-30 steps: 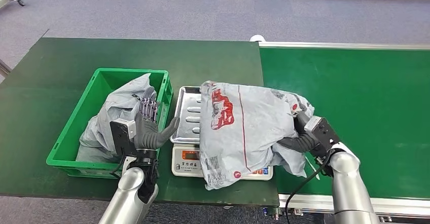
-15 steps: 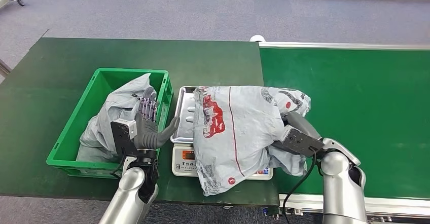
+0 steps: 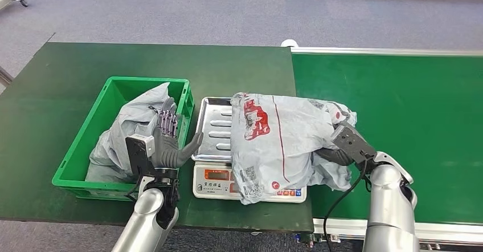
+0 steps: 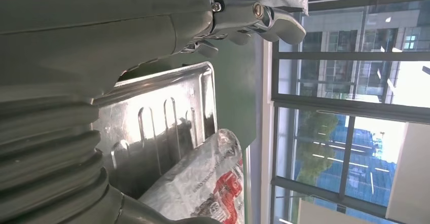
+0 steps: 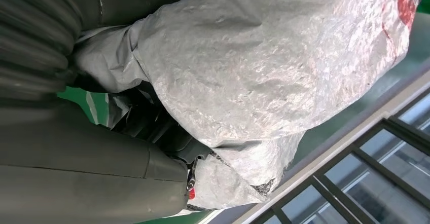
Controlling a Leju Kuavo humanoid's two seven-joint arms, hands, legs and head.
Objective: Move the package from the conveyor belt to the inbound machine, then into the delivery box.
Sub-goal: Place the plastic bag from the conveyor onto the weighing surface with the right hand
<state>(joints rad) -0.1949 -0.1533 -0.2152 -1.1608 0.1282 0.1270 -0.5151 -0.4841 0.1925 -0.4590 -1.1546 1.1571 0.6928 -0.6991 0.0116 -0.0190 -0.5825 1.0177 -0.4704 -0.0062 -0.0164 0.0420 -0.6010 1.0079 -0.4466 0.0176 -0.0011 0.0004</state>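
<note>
One grey package point(image 3: 279, 143) lies across your scale's steel tray point(image 3: 213, 129); the right robot hand point(image 3: 342, 149) grips its edge, while the left robot hand point(image 3: 168, 143) hovers spread beside the green crate point(image 3: 85, 149).

Your left arm rises from the lower edge of the head view, forearm near vertical. Left hand point(image 3: 166, 143) is upright, palm facing right, dark fingers point(image 3: 168, 118) extended upward and apart, thumb point(image 3: 192, 143) angled out to the right; it holds nothing. Your right arm comes up from the lower right, bent sharply at the wrist. Right hand point(image 3: 337, 152) points left, its fingers point(image 5: 152, 125) curled into folds of the grey package point(image 3: 279, 143), gripping it.
</note>
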